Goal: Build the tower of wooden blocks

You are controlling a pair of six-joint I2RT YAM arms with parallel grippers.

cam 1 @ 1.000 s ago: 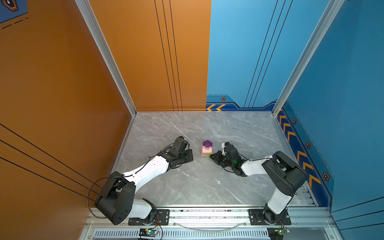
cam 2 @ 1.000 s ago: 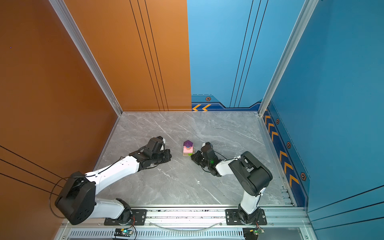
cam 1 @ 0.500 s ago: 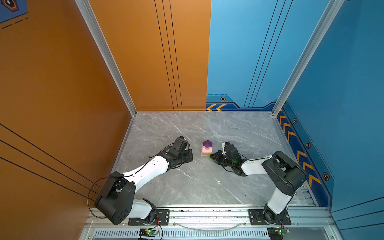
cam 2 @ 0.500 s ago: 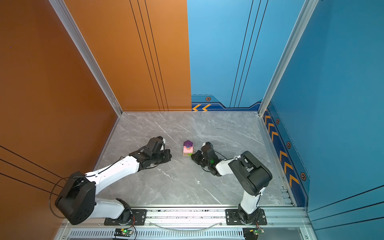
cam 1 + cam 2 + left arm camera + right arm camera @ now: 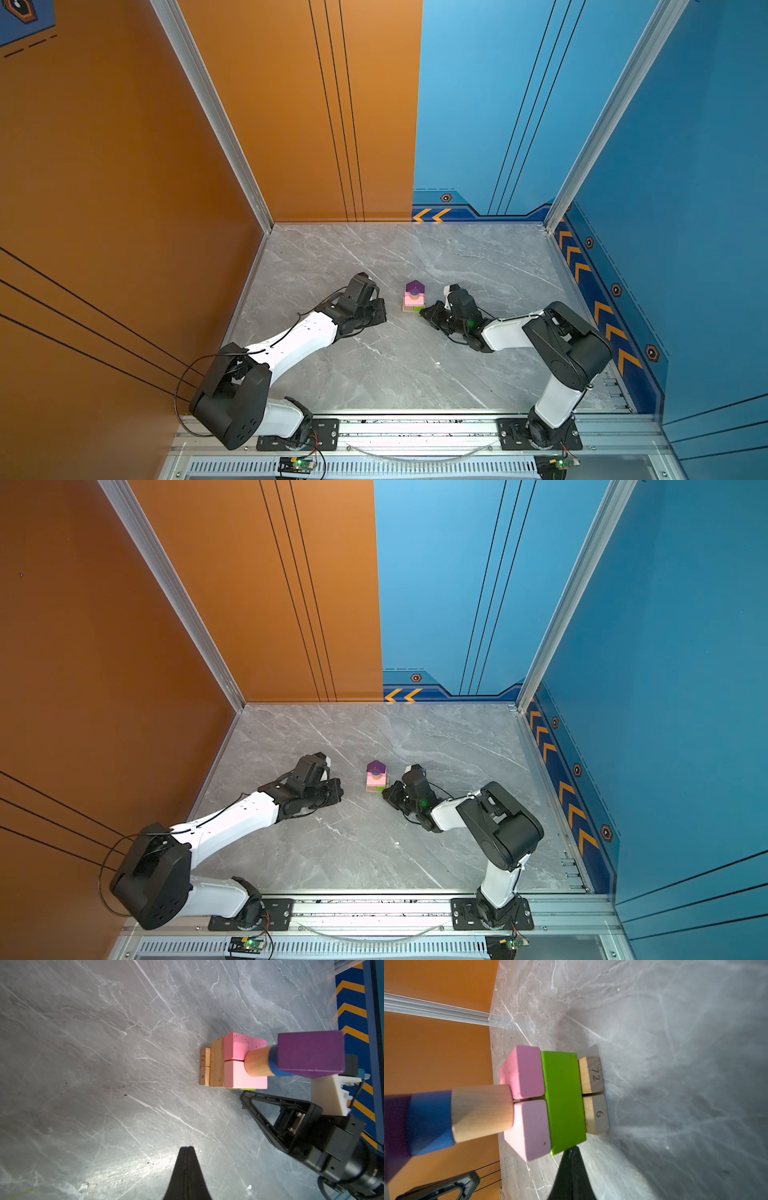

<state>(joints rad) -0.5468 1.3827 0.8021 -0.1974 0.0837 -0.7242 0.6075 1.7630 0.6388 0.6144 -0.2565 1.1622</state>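
Note:
The wood block tower (image 5: pixel 414 297) (image 5: pixel 376 777) stands mid-floor: two tan numbered blocks (image 5: pixel 593 1095) at the base, then a tan bar (image 5: pixel 217 1064) beside a lime-green bar (image 5: pixel 562 1101), two pink slabs (image 5: pixel 245 1061), a tan cylinder (image 5: pixel 257 1061), a blue cylinder (image 5: pixel 429 1122) and a purple peaked block (image 5: pixel 310 1053) on top. My left gripper (image 5: pixel 379 311) (image 5: pixel 187 1148) lies low to the tower's left, shut and empty, a short gap away. On the other side my right gripper (image 5: pixel 424 310) (image 5: pixel 572 1149) is shut, its tip at the green bar's end.
Grey marble floor (image 5: pixel 415 365) enclosed by orange walls (image 5: pixel 124 166) on the left and blue walls (image 5: pixel 685 208) on the right. A metal rail (image 5: pixel 415 428) with both arm bases runs along the front edge.

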